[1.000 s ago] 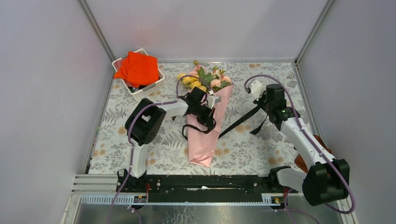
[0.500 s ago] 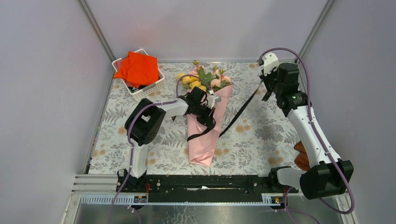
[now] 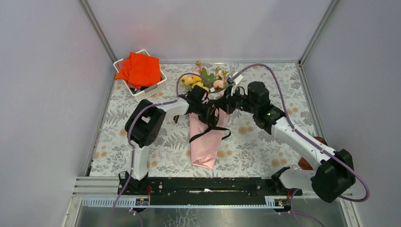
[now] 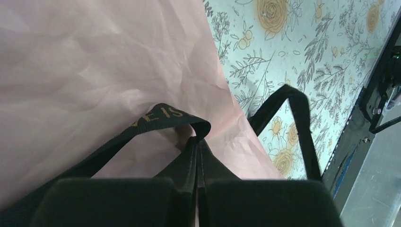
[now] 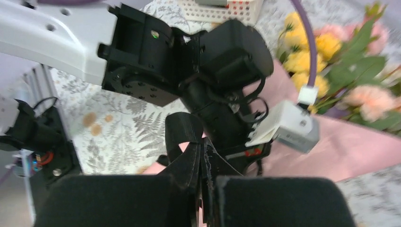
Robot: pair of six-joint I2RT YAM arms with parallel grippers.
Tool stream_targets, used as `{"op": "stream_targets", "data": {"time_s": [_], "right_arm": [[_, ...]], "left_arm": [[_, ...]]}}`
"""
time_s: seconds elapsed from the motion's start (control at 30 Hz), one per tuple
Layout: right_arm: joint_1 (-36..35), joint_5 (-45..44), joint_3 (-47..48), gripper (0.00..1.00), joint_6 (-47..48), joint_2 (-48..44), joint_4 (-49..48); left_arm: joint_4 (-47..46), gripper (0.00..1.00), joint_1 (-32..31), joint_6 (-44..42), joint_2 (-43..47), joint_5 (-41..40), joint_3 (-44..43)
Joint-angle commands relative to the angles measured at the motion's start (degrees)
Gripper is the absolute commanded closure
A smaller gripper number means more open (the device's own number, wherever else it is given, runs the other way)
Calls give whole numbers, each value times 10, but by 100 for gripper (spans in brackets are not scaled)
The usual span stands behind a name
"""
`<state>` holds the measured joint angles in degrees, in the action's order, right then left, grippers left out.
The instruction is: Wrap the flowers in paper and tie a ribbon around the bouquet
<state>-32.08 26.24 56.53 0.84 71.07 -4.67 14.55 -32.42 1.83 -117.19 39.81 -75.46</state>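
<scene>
Swinging in from the far right corner of the table (image 3: 265,146), the right arm (image 3: 293,137) had brought the right gripper (image 5: 204,147) to the middle, close beside the left gripper (image 4: 196,142), above the upper half of the bouquet (image 3: 204,146). With it the single black ribbon (image 3: 208,134), earlier stretched in a long slant toward the right edge, now lay as a short slack band across the pink paper (image 4: 94,71). One bouquet lay mid-table where it had been, its point toward the near edge and its yellow and pink flowers (image 3: 208,78) toward the far edge. Two arms were at work; the left arm (image 3: 165,108) had scarcely shifted. Both grippers were clamped on the ribbon: the left one's jaws pressed together on a fold of it bearing pale lettering, the right one's pinched on another fold. One white basket (image 3: 156,88) sat at the far left corner, one orange-red cloth (image 3: 139,68) heaped over it and hiding most of its contents. From above, the two wrists covered the ribbon's run between the grippers, and its ends could not be made out.
</scene>
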Motion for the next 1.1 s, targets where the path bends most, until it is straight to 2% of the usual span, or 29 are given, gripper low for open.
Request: {"op": "stream_targets", "data": {"time_s": [0.0,0.13,0.27,0.33,0.47,0.73,0.87,0.93,1.03,1.07], "right_arm": [[3,0,-61,100,-191,13,-150],[3,-56,-146,100,-317,53,-270],[3,-111,-168,100,-354,120,-335],[10,-143,-160,100,-363,152,-340],[34,-161,-122,100,-378,226,-348],[59,-86,59,100,-366,396,-258],[45,-52,131,100,-360,454,-210],[33,-32,153,100,-344,469,-202],[22,44,180,100,-333,487,-217],[22,80,181,96,-341,491,-231]], "left_arm": [[-38,100,13,23,33,8,22],[-110,100,32,58,66,-1,66],[-228,100,32,121,106,2,142],[-243,100,33,134,120,-3,154],[-229,100,46,131,155,-34,163],[-129,100,64,76,242,-84,182],[-87,100,61,38,286,-36,190],[-52,100,52,16,296,-1,164],[-8,100,37,-11,293,43,107],[-3,100,33,-13,290,50,92]]}}
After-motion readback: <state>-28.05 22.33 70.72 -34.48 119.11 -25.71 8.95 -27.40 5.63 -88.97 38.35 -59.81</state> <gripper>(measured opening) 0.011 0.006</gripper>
